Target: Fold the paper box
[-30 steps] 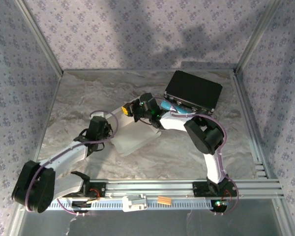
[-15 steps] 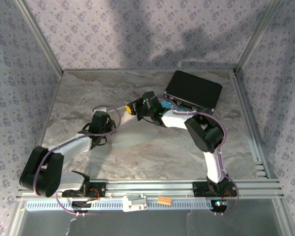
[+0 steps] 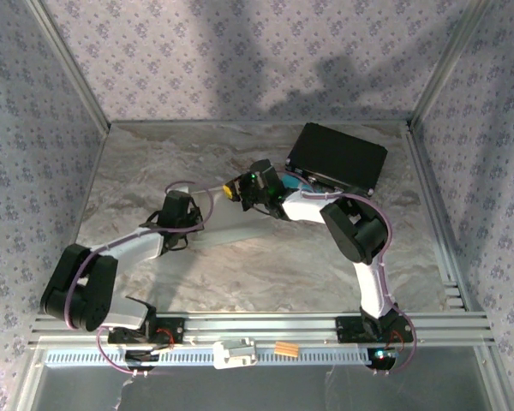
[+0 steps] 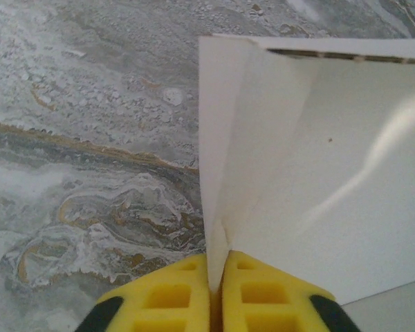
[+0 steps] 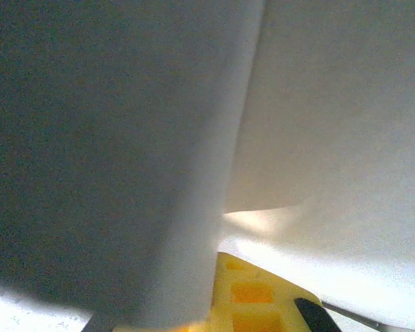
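Left gripper (image 4: 216, 277) shifted right, wrist view reveals it pinching paper box (image 4: 332, 173)

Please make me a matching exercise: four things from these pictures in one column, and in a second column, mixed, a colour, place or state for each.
1 paper box
2 black case
3 left gripper
4 table

a grey, marbled
b shut on a flap
c at the far right
d white

Pairs: 1-d, 2-c, 3-b, 4-a
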`<state>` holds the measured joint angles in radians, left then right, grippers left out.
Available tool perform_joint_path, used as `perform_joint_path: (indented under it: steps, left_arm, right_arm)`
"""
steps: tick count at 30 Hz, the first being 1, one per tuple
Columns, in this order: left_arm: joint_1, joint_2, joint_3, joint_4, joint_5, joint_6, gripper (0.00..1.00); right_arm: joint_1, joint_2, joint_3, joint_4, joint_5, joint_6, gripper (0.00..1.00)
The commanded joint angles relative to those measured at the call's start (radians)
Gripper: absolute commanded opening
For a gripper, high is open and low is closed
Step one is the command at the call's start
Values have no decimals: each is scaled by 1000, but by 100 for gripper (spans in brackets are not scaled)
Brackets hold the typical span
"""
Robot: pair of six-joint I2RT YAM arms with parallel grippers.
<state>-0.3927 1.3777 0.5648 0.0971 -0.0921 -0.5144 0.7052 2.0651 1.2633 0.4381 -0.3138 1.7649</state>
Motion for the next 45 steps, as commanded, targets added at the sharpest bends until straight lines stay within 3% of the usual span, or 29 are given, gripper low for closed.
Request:
perform_joint_path:
  steps: [1, 13, 18, 22, 26, 29, 37, 45]
  left_arm:
    - [-7, 12, 46, 53, 9, 17, 0]
    - [-109, -25, 73, -17, -154, 15, 0]
    - [-116, -108, 60, -42, -157, 11, 0]
    - [-115, -177, 70, -113, -158, 33, 0]
    - [-113, -219, 70, -162, -141, 74, 0]
    - [-109, -249, 74, -206, -151, 103, 0]
    - [-109, -320, 116, -310, -157, 156, 0]
    - [-109, -379, 204, -354, -104, 205, 0]
  right_arm:
    - [33, 24, -8, -94, -120, -28, 0]
    - [44, -35, 10, -137, -82, -21, 0]
    - [38, -90, 43, -247, -100, -103, 0]
    - [31, -142, 47, -334, -92, -155, 16]
    - [21, -191, 43, -383, -65, -192, 42]
    - [8, -240, 59, -460, -33, -259, 53]
    - [-59, -425, 135, -739, 51, -490, 63]
    - [-175, -506, 288, -1003, 95, -768, 62]
